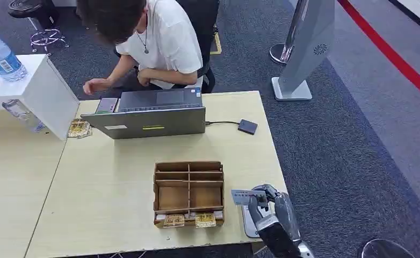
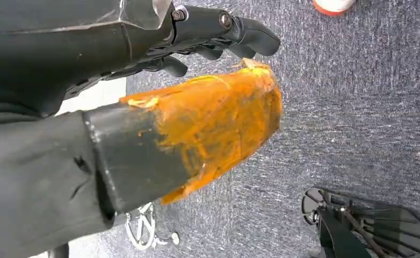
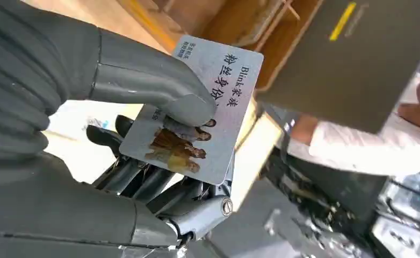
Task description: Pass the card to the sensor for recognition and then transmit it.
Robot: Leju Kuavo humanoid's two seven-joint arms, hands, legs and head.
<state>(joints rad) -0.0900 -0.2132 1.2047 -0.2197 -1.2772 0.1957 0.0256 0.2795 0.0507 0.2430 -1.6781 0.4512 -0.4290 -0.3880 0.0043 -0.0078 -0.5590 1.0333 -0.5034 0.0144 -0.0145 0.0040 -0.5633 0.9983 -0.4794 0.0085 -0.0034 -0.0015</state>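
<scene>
My right hand (image 1: 271, 210) is at the table's front right corner, just right of the wooden divider box (image 1: 188, 164). It pinches a pale printed card (image 1: 246, 196) that sticks out toward the box. In the right wrist view the thumb (image 3: 143, 80) presses the card (image 3: 208, 80) against the fingers (image 3: 159, 183) beneath it; the card bears text and a picture of figures. A small black square sensor (image 1: 247, 127) lies farther back on the table, cabled to the laptop (image 1: 151, 118). My left hand (image 2: 224, 29) hangs over the carpet, its fingers loosely apart and holding nothing.
A person (image 1: 159, 37) sits behind the laptop with a hand by its left side. Several cards (image 1: 186, 219) stand in the box's front row. A grey flat plate (image 1: 246, 224) lies under my right hand. A white box (image 1: 36, 88) and bottles (image 1: 1, 56) stand at the left.
</scene>
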